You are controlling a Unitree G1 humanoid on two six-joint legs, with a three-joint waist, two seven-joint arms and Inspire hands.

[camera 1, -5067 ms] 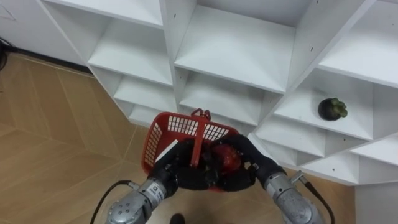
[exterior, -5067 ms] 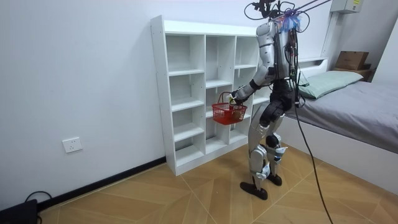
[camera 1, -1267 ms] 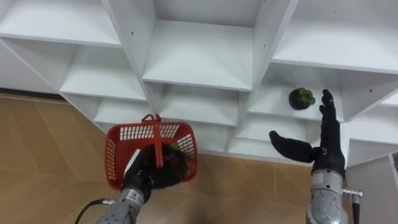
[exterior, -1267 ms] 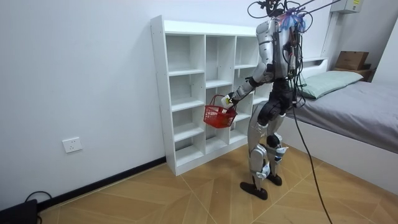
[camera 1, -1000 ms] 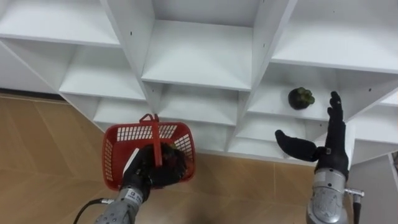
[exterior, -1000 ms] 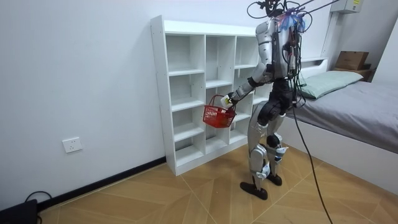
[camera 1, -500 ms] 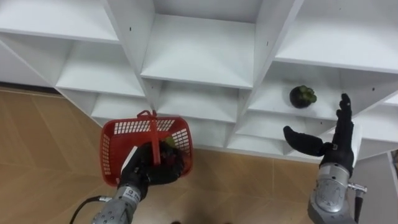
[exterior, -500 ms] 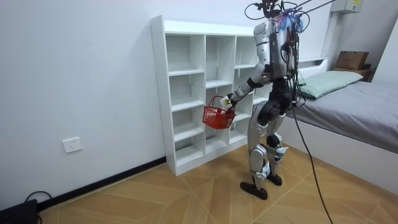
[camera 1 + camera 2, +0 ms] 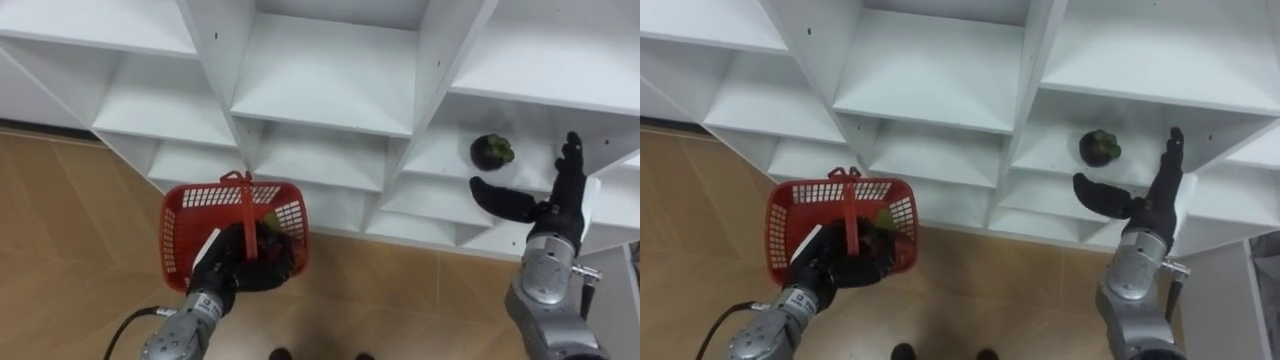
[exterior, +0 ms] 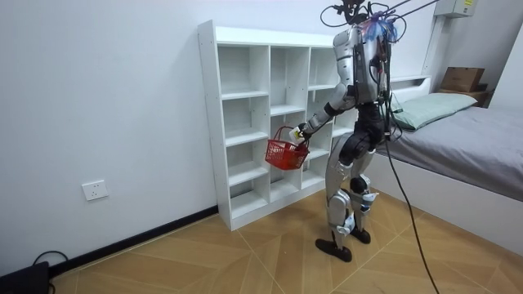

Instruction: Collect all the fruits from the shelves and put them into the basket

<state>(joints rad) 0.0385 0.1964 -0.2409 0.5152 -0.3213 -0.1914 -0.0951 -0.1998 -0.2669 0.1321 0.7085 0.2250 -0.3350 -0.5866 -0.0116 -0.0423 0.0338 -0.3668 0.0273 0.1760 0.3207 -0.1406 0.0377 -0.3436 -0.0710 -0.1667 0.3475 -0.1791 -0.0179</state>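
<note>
A dark round fruit with a green top (image 9: 492, 151) (image 9: 1099, 147) lies on a shelf in the right column of the white closet (image 9: 330, 85) (image 10: 245, 122). My right hand (image 9: 548, 207) (image 9: 1145, 208) is open, fingers straight, thumb stretched toward the fruit, just right of and slightly nearer than it, apart from it. My left hand (image 9: 240, 268) (image 9: 845, 262) is shut on the handle of a red basket (image 9: 190, 215) (image 9: 790, 225) (image 10: 285, 152), which hangs in front of the closet's lower shelves. Fruit (image 9: 270, 240) lies inside the basket, partly hidden by my hand.
The closet's other shelves in view hold nothing. Wooden floor (image 9: 60, 240) spreads below the basket. In the room view I stand upright facing the closet, with a bed (image 10: 466, 139) close behind me.
My right hand has moved farther right and up toward the shelf with the fruit. The basket has shifted slightly left; the view itself has also shifted a little.
</note>
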